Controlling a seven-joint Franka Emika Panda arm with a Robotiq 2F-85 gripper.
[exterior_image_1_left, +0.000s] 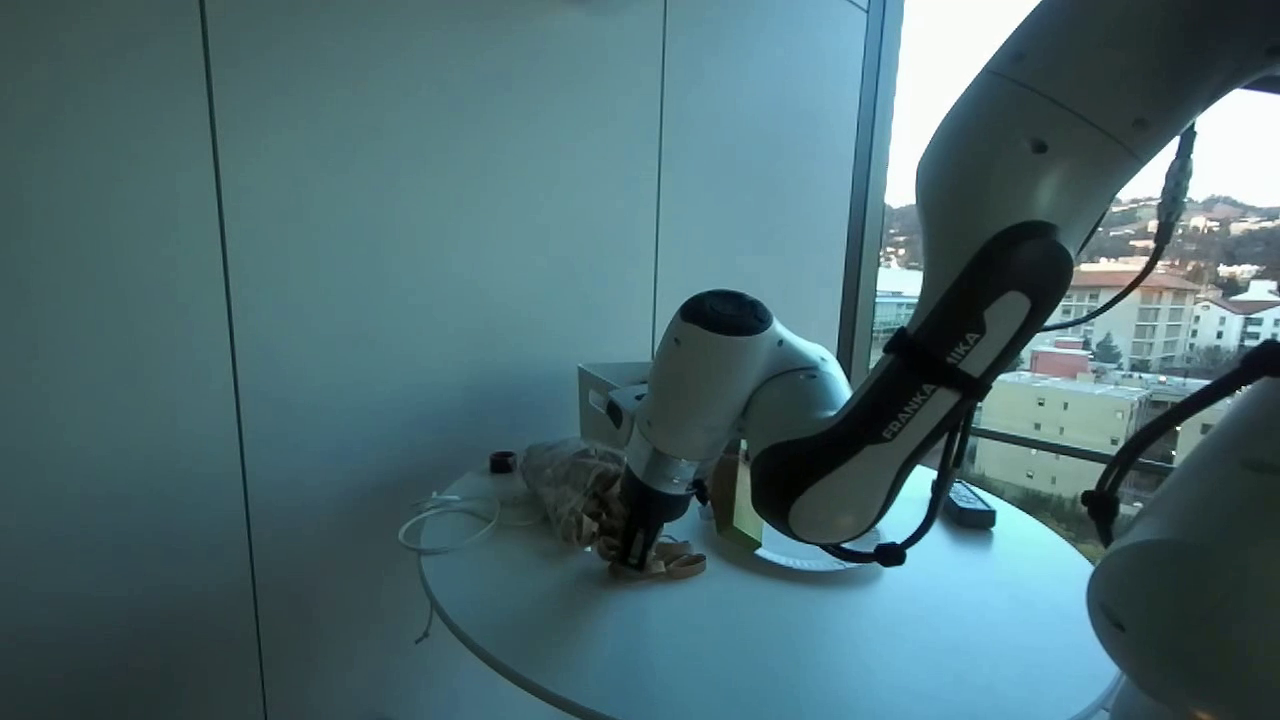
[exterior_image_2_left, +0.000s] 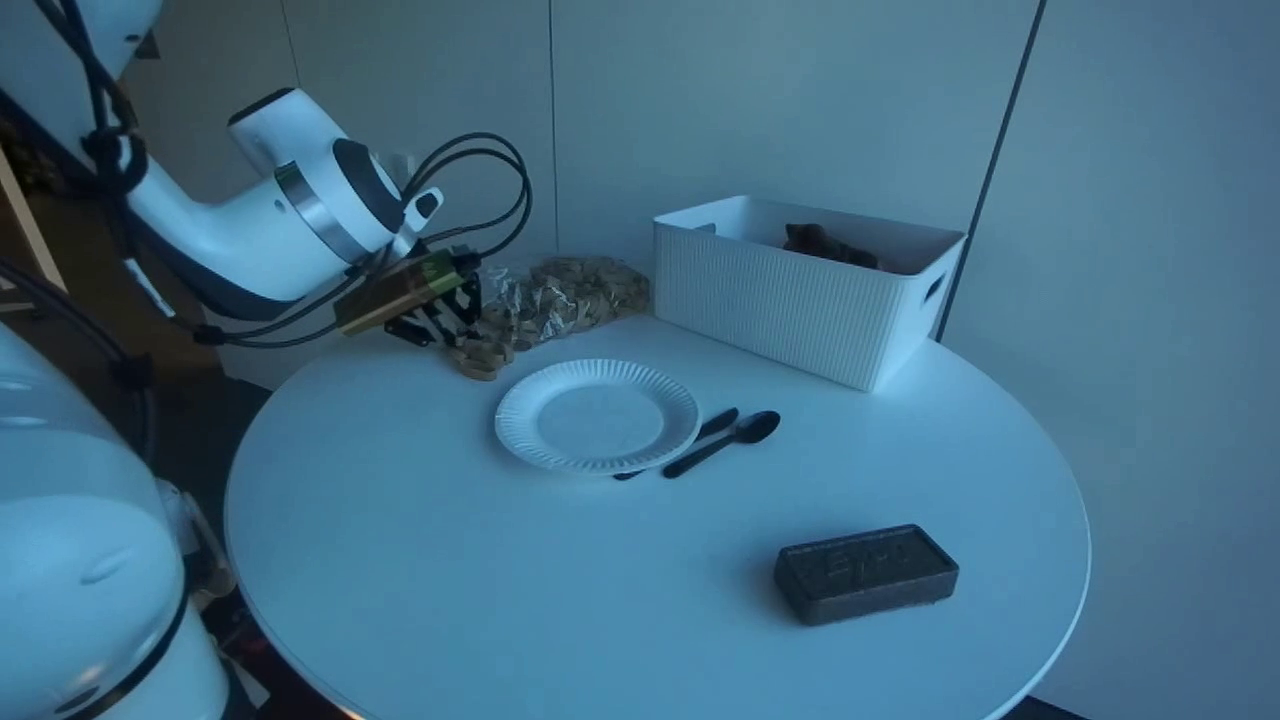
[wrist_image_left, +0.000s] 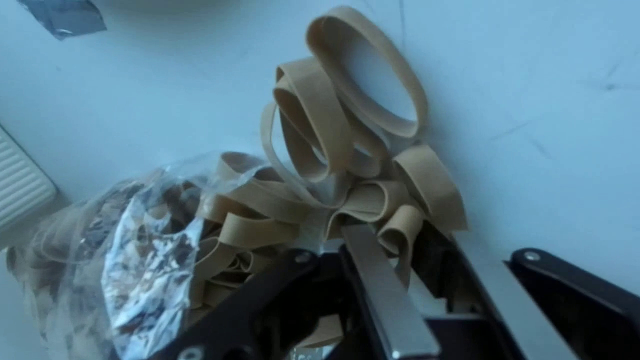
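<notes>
"Claw (wrist_image_left: 405, 231): how does it stand?"

"Pointing down at the tabletop (exterior_image_2_left: 450, 590), its jaws partly spread. One curled rubber band (wrist_image_left: 407, 222) lies in the gap between the fingers (wrist_image_left: 372, 270); whether either finger presses on it cannot be told."

"And the loose rubber bands (wrist_image_left: 322, 115)?"

"Wide, flat, tan loops, heaped on the tabletop at the fingertips, just outside the mouth of a clear plastic bag (wrist_image_left: 150, 270) that holds many more. Uppermost in the wrist view, one large loop stands on its edge, its oval opening visible."

"What surrounds them?"

"In an exterior view, a white paper plate (exterior_image_2_left: 600, 415) with a fluted rim lies near the heap. Beside the plate are a black spoon (exterior_image_2_left: 708, 453) and a second black utensil (exterior_image_2_left: 718, 424), the latter partly under the rim. Just beside the bag stands a white ribbed bin (exterior_image_2_left: 770, 310) containing a brown object (exterior_image_2_left: 830, 245), too hidden to identify. Well apart from the claw lies a dark whiteboard eraser (exterior_image_2_left: 866, 575), its raised lettering blurred."

"Any item behind the bag?"

"Near it, in an exterior view, a small dark roll (exterior_image_1_left: 503, 462)."
</notes>
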